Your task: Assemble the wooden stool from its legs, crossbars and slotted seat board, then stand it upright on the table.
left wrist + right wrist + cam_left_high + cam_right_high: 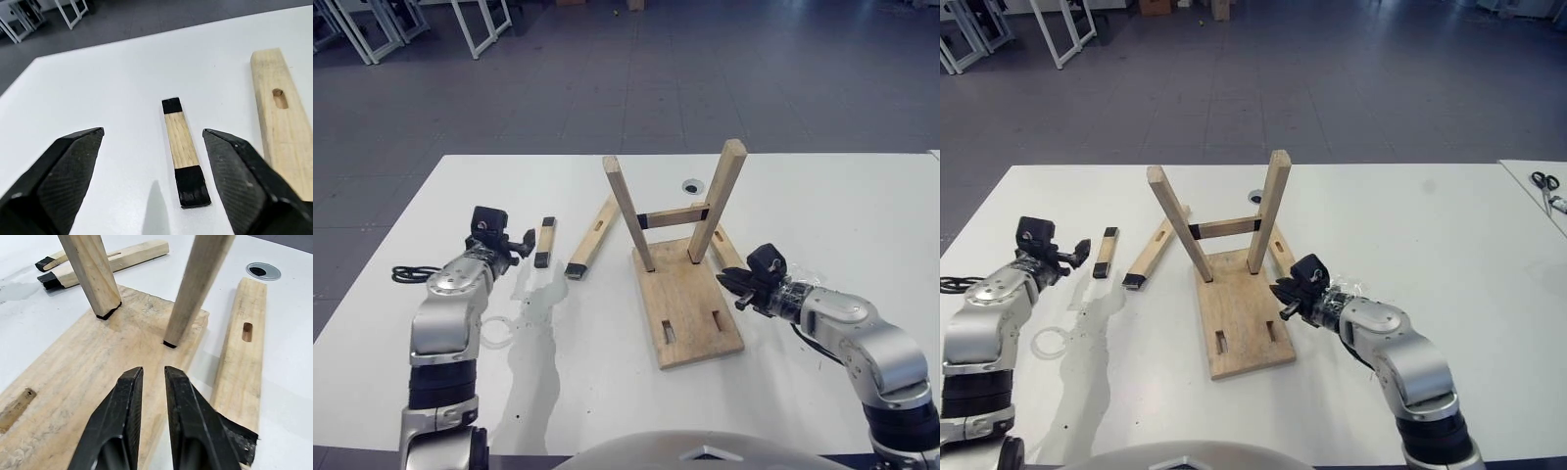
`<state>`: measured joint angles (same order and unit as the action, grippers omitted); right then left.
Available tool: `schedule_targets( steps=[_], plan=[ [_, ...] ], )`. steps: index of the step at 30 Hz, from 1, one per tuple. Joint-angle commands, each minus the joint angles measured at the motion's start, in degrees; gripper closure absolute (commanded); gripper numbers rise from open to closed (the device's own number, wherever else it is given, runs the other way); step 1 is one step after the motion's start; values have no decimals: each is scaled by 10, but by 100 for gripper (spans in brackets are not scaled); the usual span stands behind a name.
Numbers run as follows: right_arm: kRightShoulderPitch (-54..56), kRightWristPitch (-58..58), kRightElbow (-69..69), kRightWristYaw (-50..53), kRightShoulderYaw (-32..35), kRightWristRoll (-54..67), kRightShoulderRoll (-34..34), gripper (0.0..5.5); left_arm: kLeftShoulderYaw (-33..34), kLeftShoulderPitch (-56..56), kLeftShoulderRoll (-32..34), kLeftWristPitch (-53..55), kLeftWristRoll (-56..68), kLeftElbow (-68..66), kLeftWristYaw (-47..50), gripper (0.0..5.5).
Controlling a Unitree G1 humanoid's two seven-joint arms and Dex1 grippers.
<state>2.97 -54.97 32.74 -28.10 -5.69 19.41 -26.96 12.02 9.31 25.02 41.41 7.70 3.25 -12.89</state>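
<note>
The slotted seat board (690, 305) lies flat mid-table. Two legs (628, 211) (720, 201) stand tilted in its far slots, joined by a crossbar (675, 216). A loose leg (594, 235) lies left of the board, and another loose leg (243, 357) lies along the board's right edge. A short crossbar with black ends (182, 147) lies further left. My left gripper (152, 132) is open, just short of that crossbar and holding nothing. My right gripper (153, 368) is shut and empty, low over the board's right edge near the right-hand standing leg.
A black cable (408, 273) loops out from my left arm and a white ring (497, 333) sits by that arm. A round grommet hole (692, 185) is behind the stool. Scissors (1545, 181) lie on a neighbouring table at far right.
</note>
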Motion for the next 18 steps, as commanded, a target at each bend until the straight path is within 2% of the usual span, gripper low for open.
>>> schedule_targets(
  steps=[1, 6, 12, 18],
  plan=[
    [13, -9, 2, 7, -4, 3, -1, 471, -2, 16, -20, -32, 5, -88, -6, 174],
    [16, -8, -4, 6, -9, 2, -6, 471, -16, 15, -32, -96, 23, -190, -64, 174],
    [17, -7, -9, 6, -13, 0, -10, 471, -38, 22, -37, -143, 7, -261, -68, 174],
    [23, -11, -9, 11, -11, 1, -10, 471, -37, -7, -51, -154, 14, -311, -64, 275]
  ],
)
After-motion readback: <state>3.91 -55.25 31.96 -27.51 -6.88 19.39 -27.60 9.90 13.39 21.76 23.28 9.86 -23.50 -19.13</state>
